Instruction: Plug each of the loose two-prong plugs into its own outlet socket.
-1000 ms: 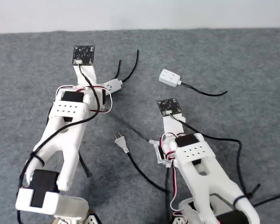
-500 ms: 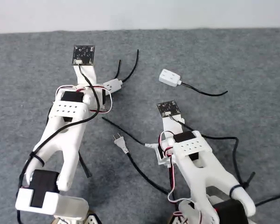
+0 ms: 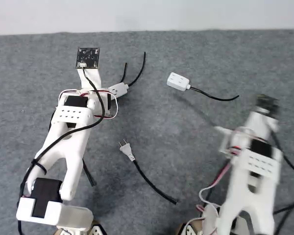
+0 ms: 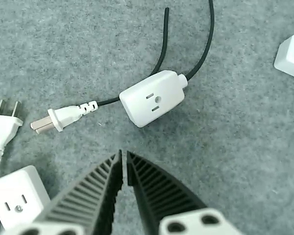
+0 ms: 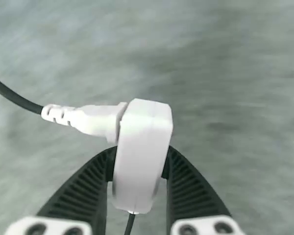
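Observation:
My left gripper (image 4: 123,157) is shut on nothing and hovers just short of a white outlet socket (image 4: 149,98) with black cords. A loose white two-prong plug (image 4: 59,119) lies beside that socket, prongs pointing away from it. My right gripper (image 5: 139,159) is shut on a white outlet block (image 5: 142,147), which has a white plug (image 5: 83,120) seated in its side. In the high view the right arm (image 3: 252,161) is over the table's right side. Another loose plug (image 3: 126,148) on a black cord lies mid-table, and a white outlet (image 3: 178,81) rests at the back.
Another plug (image 4: 2,127) and a further outlet (image 4: 17,196) lie close to the left gripper. Grey carpet (image 3: 186,127) covers the table. Black cables (image 3: 154,183) trail toward the front between the arms.
The right arm has swung from the middle to the table's right side, carrying the outlet block and its cord along. The left arm has not moved.

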{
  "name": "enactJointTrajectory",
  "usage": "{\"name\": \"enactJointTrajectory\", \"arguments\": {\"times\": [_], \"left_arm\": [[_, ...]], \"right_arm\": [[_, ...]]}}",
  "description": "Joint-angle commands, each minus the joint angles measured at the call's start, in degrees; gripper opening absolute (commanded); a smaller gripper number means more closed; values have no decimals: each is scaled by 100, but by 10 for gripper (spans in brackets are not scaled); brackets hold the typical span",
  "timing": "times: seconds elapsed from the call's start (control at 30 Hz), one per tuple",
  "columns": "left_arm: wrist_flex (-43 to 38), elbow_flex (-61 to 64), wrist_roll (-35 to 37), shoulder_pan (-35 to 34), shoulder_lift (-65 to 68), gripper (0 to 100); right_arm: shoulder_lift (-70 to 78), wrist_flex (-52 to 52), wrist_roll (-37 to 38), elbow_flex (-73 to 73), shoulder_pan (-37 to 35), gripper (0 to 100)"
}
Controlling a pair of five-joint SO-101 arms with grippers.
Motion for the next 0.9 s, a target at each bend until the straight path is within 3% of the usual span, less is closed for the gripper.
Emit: {"name": "enactJointTrajectory", "arguments": {"times": [0.0,0.23,0.4,0.5,0.67,0.87], "left_arm": [[-141,-259,44,26,-158,15],[-141,-251,44,35,-158,15],[-141,-242,44,35,-149,15],[-193,-180,44,44,-149,15],[-431,4,35,220,-158,16],[-431,-4,35,237,-158,16]], "right_arm": [[-444,-347,475,-9,1552,8],[48,-2211,1310,545,3899,9],[971,-3029,1618,519,4110,32],[1411,-3292,1644,510,4092,154],[1596,-2422,1644,-255,3943,357],[1393,13,1635,-1916,3723,318]]}}
